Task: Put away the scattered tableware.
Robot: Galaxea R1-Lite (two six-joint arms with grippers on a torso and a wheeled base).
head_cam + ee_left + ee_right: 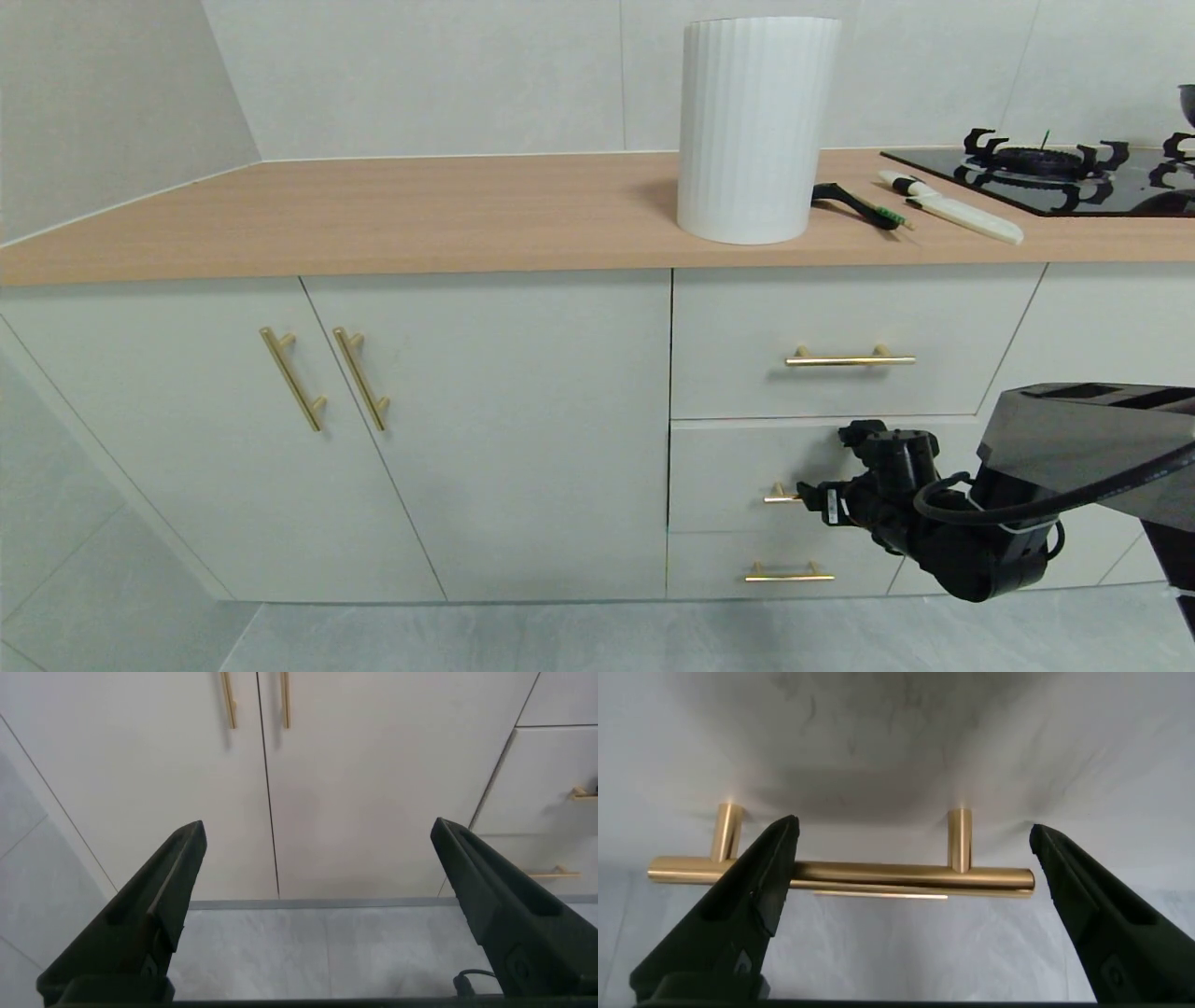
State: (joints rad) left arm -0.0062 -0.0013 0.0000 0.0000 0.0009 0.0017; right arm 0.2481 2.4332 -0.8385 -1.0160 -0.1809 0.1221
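Knife: a white knife [952, 211] lies flat near the front edge of the surface [420, 210], towards its right end, just beside the hob [1055, 177].
Black-handled tool: a small utensil [854, 203] lies between the knife and the white container, close to both; what kind of utensil it is I cannot tell.
Container: a tall white ribbed cylinder [752, 131] stands upright on the surface, above the stack of drawers.
Middle drawer: its front [728, 467] sits below the top drawer [840, 336], and its brass bar handle [878, 873] runs crosswise.
Right gripper: the right gripper [910, 845] is at that handle with its jaws spread wide, spaced along the length of the bar and closed on nothing; whether a finger touches the bar I cannot tell.
Left gripper: the left gripper [318, 849] hangs low, facing the double cupboard doors [271, 784] above the floor, jaws wide apart and empty.
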